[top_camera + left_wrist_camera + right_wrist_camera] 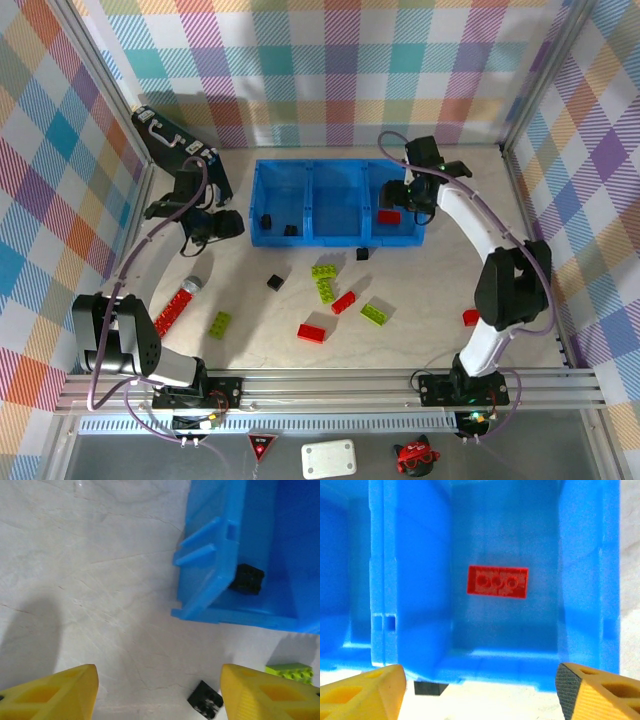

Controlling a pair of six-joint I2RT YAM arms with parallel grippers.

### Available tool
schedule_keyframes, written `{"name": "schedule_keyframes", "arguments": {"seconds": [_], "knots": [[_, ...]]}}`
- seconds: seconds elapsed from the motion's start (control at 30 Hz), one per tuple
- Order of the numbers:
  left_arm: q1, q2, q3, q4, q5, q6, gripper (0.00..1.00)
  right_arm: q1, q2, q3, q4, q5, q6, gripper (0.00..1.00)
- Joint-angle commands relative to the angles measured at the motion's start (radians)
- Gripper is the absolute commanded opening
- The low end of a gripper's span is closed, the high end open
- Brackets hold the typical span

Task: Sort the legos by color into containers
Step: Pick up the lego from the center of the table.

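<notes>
My left end effector [159, 681] gapes empty by the bin [210, 575], a black brick [205, 699] close; right end effector [480, 680], likewise, over a red brick [497, 581].

Left wrist view: the bottom edge cuts off both fingers [55, 697] of the left claw [159, 692]. The bin [225, 580] runs out past the top and right edges, its wall hides part of a black brick [248, 578] inside, and the right finger covers the lower part of a lime green brick [292, 670]. Right wrist view: the bin's near wall hides most of a second black brick [429, 687] on the counter [495, 704].
</notes>
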Motion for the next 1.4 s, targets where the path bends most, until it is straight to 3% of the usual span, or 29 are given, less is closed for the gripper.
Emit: {"name": "schedule_keyframes", "arguments": {"seconds": [0.0,0.57,0.87,1.17,1.37], "knots": [[-0.035,0.001,0.027,-0.052,-0.021,-0.065,0.64,0.01,-0.057,-0.052,0.004,-0.043,0.028,0.79],[-0.311,0.034,-0.109,-0.023,-0.02,-0.095,0.66,0.012,-0.166,-0.209,0.032,-0.08,0.034,0.79],[-0.384,0.133,-0.133,0.012,-0.04,-0.037,0.66,0.012,-0.186,-0.227,0.027,-0.089,0.026,0.79],[-0.442,0.287,-0.102,0.023,-0.151,-0.003,0.66,0.012,-0.201,-0.224,0.014,-0.087,0.019,0.79],[-0.466,0.318,-0.102,0.022,-0.164,-0.004,0.62,0.012,-0.205,-0.23,0.008,-0.084,0.017,0.79]]}}
